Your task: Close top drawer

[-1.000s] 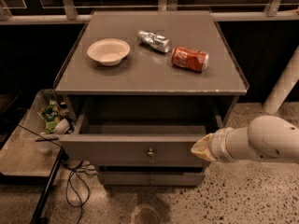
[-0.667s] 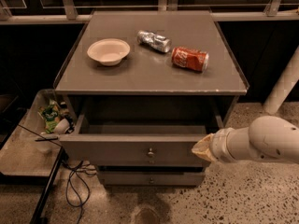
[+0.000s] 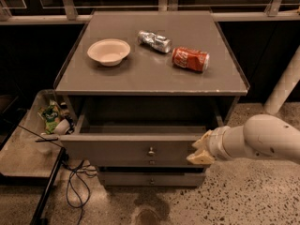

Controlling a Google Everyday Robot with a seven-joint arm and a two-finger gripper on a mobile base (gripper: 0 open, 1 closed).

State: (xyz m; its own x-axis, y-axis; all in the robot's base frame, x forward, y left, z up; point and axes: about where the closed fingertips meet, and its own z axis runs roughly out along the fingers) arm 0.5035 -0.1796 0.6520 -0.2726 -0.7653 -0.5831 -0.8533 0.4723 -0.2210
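Observation:
The top drawer (image 3: 117,146) is a wide grey-brown drawer with a small metal knob (image 3: 151,151) in the middle of its front. It stands pulled out from the cabinet, and its inside looks empty. My gripper (image 3: 200,152) comes in from the right on a white arm (image 3: 262,138). Its cream-coloured fingers sit at the right end of the drawer's front panel, touching or nearly touching it.
The cabinet top (image 3: 154,74) carries a white bowl (image 3: 108,51), a crushed silver can (image 3: 154,41) and a red can (image 3: 190,59) lying on its side. Narrower drawer fronts (image 3: 150,178) sit below. A low tray with clutter (image 3: 50,118) and cables (image 3: 75,186) lie at the left. A white post (image 3: 283,86) stands at the right.
The gripper has shifted slightly left against the drawer's right front end. The drawer looks about as far open as before.

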